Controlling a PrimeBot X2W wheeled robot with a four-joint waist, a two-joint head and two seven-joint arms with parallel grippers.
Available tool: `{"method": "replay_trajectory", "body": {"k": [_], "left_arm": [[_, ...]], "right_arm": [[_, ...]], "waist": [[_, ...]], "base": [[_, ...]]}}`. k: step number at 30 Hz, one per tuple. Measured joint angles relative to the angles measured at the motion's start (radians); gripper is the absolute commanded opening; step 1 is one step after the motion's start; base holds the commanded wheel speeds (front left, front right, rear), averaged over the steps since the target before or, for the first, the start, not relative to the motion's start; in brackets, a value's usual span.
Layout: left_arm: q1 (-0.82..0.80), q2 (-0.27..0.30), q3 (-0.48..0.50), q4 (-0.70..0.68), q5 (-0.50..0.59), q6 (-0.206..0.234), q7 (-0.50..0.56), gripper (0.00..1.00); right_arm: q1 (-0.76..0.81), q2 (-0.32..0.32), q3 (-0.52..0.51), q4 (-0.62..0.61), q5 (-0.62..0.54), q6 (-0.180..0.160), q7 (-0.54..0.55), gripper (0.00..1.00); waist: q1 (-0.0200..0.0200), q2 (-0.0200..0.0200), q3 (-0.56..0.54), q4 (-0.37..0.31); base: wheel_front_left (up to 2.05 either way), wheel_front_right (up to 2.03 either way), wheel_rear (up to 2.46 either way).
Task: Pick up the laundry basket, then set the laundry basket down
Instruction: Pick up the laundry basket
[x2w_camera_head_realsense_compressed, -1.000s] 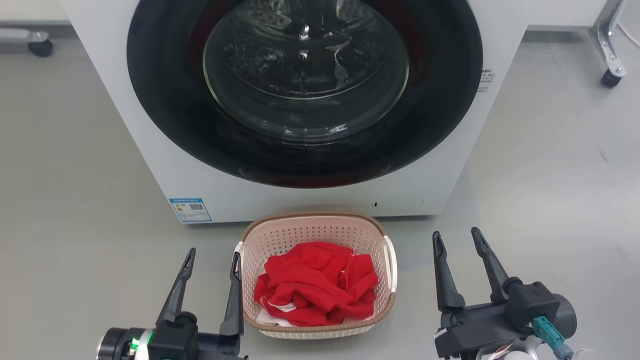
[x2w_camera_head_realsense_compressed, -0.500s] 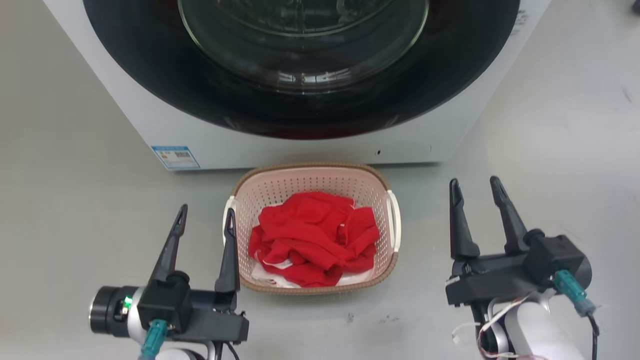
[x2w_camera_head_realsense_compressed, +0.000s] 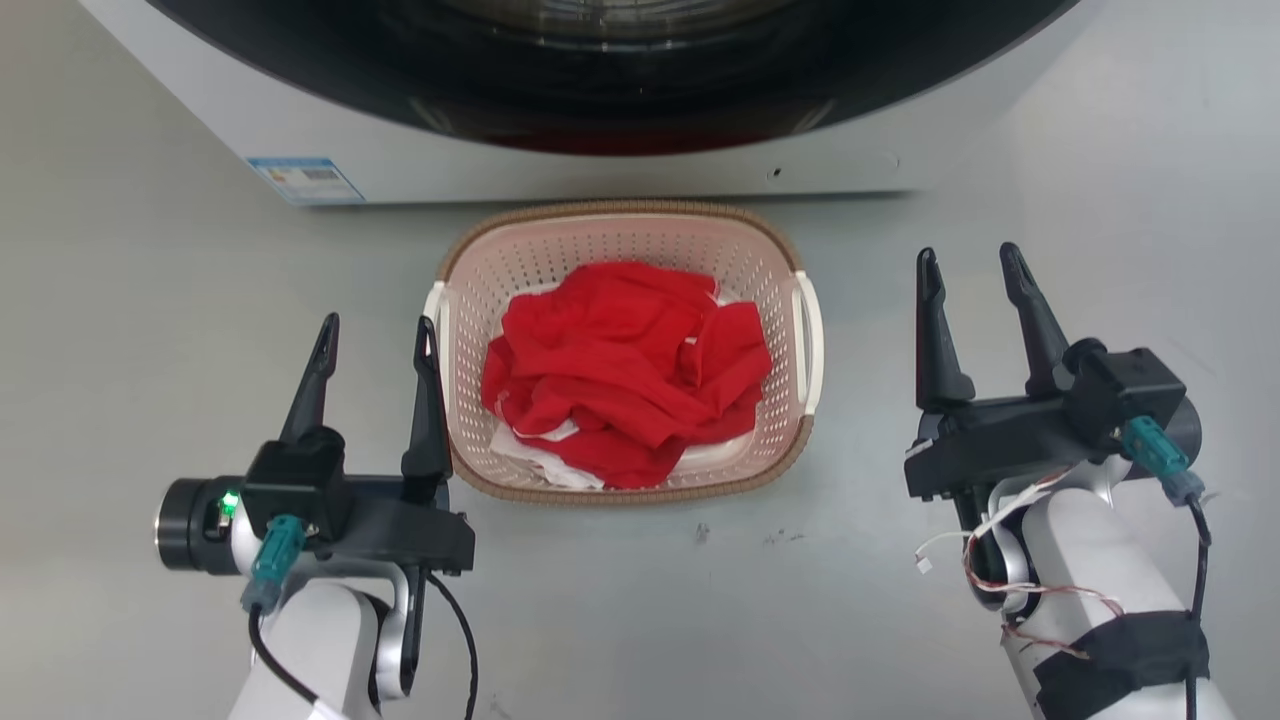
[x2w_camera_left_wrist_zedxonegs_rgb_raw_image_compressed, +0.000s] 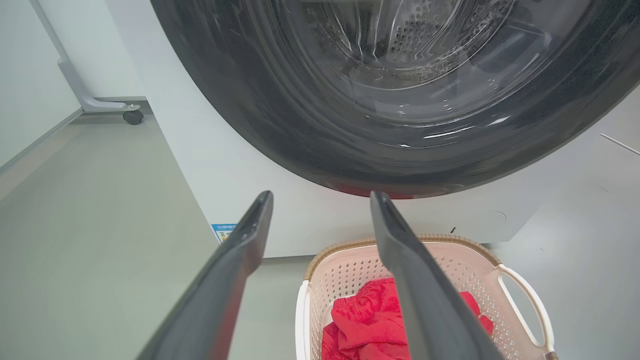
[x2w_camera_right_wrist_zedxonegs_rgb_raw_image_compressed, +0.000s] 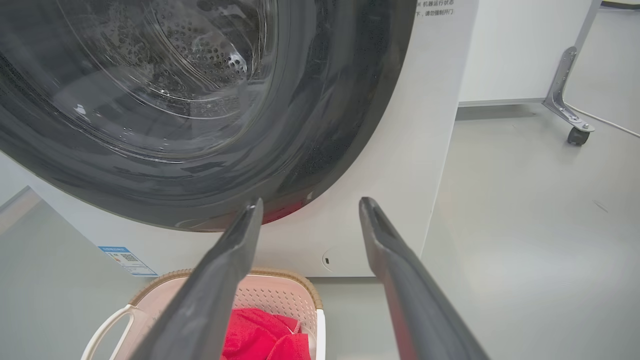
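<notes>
The laundry basket (x2w_camera_head_realsense_compressed: 620, 209), holding red clothes (x2w_camera_head_realsense_compressed: 625, 365), sat on the floor (x2w_camera_head_realsense_compressed: 120, 330) before the white washer (x2w_camera_head_realsense_compressed: 560, 172), whose blue sticker (x2w_camera_head_realsense_compressed: 305, 180) bore print too small to read, with the left gripper (x2w_camera_head_realsense_compressed: 379, 322) just beside its left handle and the right gripper (x2w_camera_head_realsense_compressed: 968, 252) farther off to its right, both with fingers spread apart.

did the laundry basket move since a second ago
No. The laundry basket still sits right in front of the washer base; only the camera shifted.

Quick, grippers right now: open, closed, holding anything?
Left gripper: open, holding nothing, beside the basket.
Right gripper: open, holding nothing.
</notes>
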Motion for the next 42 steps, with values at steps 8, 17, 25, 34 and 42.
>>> {"method": "replay_trajectory", "body": {"k": [8, 17, 25, 34, 42], "left_arm": [[-0.128, -0.012, 0.022, 0.126, -0.077, -0.009, 0.001, 1.0], [-0.255, -0.019, 0.01, 0.228, -0.118, -0.019, 0.005, 1.0], [-0.374, -0.023, -0.006, 0.313, -0.137, -0.036, 0.013, 1.0], [-0.447, -0.024, -0.036, 0.421, -0.184, -0.053, 0.013, 1.0], [-0.507, -0.026, -0.045, 0.5, -0.204, -0.062, 0.012, 1.0]], "right_arm": [[-0.1, -0.005, -0.021, 0.1, 0.006, 0.001, 0.006, 1.0], [-0.219, -0.005, -0.01, 0.18, 0.004, 0.008, 0.019, 1.0], [-0.316, -0.005, -0.002, 0.239, 0.003, 0.008, 0.035, 1.0], [-0.36, -0.005, 0.01, 0.337, 0.003, 0.008, 0.034, 1.0], [-0.412, -0.004, 0.029, 0.396, 0.006, 0.007, 0.027, 1.0]], "waist": [[0.0, 0.0, 0.133, 0.01], [0.0, 0.0001, 0.266, 0.026], [-0.0001, 0.0, 0.384, 0.04], [-0.0001, 0.0, 0.487, 0.056], [-0.0002, -0.0002, 0.528, 0.061]], "base": [[0.0, 0.0, 0.0], [0.0, 0.0, 0.0], [0.0, 0.0, 0.0], [0.0, 0.0, 0.0], [0.0, 0.0, 0.0]]}}
